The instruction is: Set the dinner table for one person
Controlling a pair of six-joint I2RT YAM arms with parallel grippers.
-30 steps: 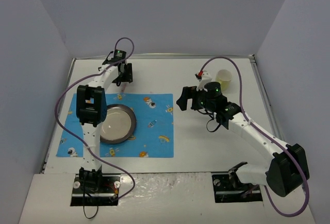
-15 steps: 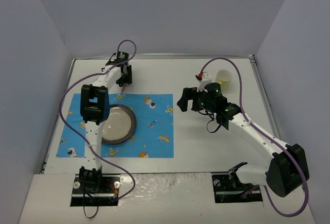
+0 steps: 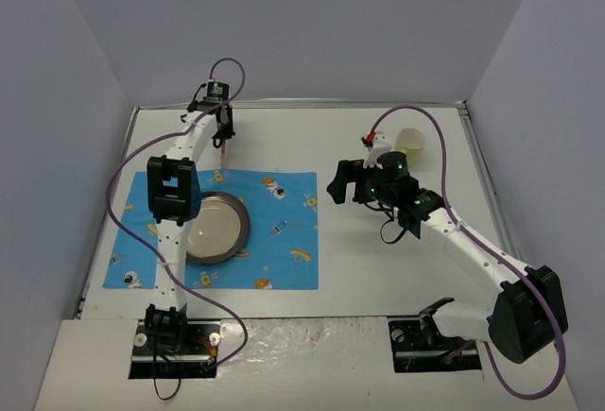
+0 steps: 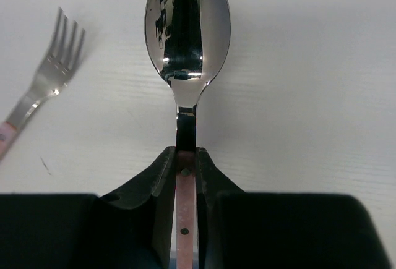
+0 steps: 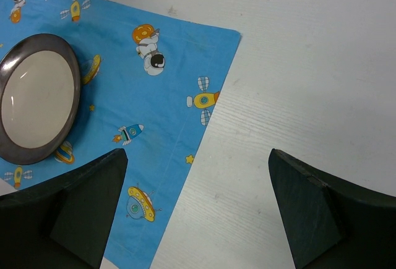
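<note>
Left wrist view is showing the left gripper point(image 4: 187, 157) pinching the pink handle of a spoon point(image 4: 187, 28) over the white dinner table point(image 4: 309, 96), which is lying under everything; a fork point(image 4: 52, 74) is resting nearby. The right gripper point(image 5: 197, 182) is hanging wide open, empty, above the blue mat point(image 5: 154, 96) carrying a plate point(image 5: 37, 99).

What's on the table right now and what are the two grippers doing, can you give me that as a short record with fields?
left gripper: shut on the spoon, gripping its handle
right gripper: open, holding nothing, above the right edge of the blue mat
fork: lying on the dinner table, left of the spoon in the left wrist view
plate: on the blue mat, nothing on it
cup: far right part of the dinner table, off the blue mat
</note>
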